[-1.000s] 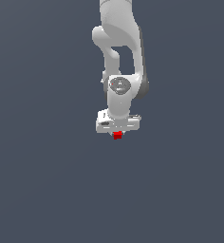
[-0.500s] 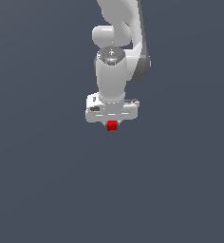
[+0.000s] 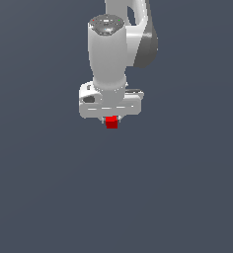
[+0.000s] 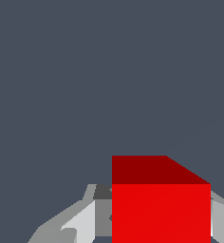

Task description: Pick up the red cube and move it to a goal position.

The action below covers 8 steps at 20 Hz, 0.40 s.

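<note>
The red cube (image 3: pixel 111 123) is a tiny bright red plain cube held just under my white gripper (image 3: pixel 111 120) in the exterior view, near the picture's centre and a little up. The gripper is shut on it, with only the cube's lower part showing below the white hand. In the wrist view the red cube (image 4: pixel 160 209) fills the space between the grey fingers (image 4: pixel 80 220), which sit on either side of it. The cube is held above the dark grey floor. No goal marker shows.
The white arm (image 3: pixel 108 49) rises from the hand to the top of the exterior view. Plain dark grey floor (image 3: pixel 49 197) lies all around.
The arm has swung nearer the exterior camera and looks bigger. The gripper with the red cube has shifted slightly towards the exterior view's left and up.
</note>
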Tool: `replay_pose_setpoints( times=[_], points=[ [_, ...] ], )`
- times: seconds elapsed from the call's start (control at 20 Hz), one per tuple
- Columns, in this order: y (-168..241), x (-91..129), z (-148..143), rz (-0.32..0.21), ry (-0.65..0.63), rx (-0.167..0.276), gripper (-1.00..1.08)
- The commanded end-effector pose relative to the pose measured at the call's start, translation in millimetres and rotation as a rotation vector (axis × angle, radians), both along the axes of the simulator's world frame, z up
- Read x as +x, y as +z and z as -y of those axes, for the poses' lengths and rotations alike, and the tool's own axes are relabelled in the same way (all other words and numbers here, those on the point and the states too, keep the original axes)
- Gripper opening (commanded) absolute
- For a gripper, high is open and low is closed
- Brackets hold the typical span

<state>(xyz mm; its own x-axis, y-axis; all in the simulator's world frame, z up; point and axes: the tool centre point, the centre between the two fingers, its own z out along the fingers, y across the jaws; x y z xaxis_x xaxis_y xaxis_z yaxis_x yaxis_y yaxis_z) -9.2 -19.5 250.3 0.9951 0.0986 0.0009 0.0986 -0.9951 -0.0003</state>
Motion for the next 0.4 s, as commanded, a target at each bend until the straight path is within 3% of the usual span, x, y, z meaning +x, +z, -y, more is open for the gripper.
replay_pose_setpoints(
  times=[0.0, 0.35],
  points=[
    [8.8, 1.8, 2.3, -0.001, 0.000, 0.000, -1.00],
    [13.4, 4.2, 3.8, -0.001, 0.000, 0.000, -1.00]
  ],
)
